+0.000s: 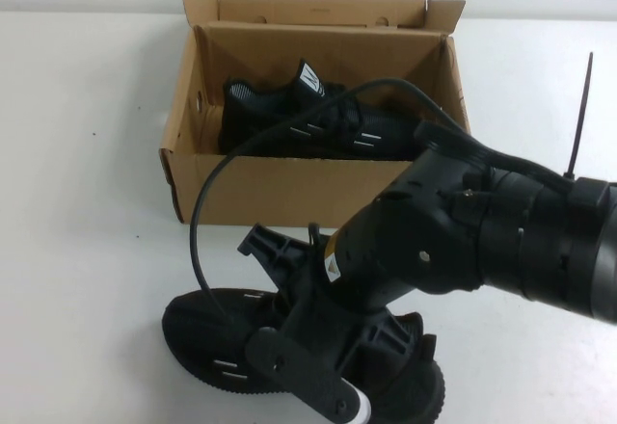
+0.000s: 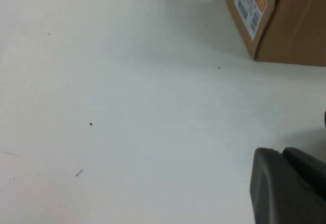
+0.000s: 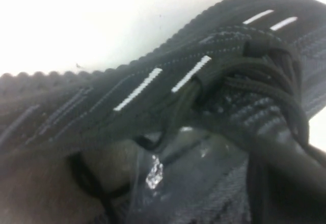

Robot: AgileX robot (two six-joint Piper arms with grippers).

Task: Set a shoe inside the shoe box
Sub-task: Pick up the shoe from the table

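Right hand sits low on a black shoe near the surface's front edge; its grip can't be made out. Behind, open shoe box w/ second shoe inside. Left hand hangs beside the box, grip unclear.

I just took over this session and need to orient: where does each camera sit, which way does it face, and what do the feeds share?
High view: raised on the robot's side, angled down at the table, open shoe box holding one shoe; right arm reaches the second shoe, right gripper on it.
Left wrist view: low over bare table, facing a box corner; left gripper edge shows.
Right wrist view: pressed close to the second shoe's laces.
Shared: box in high and left wrist; second shoe in high and right wrist.
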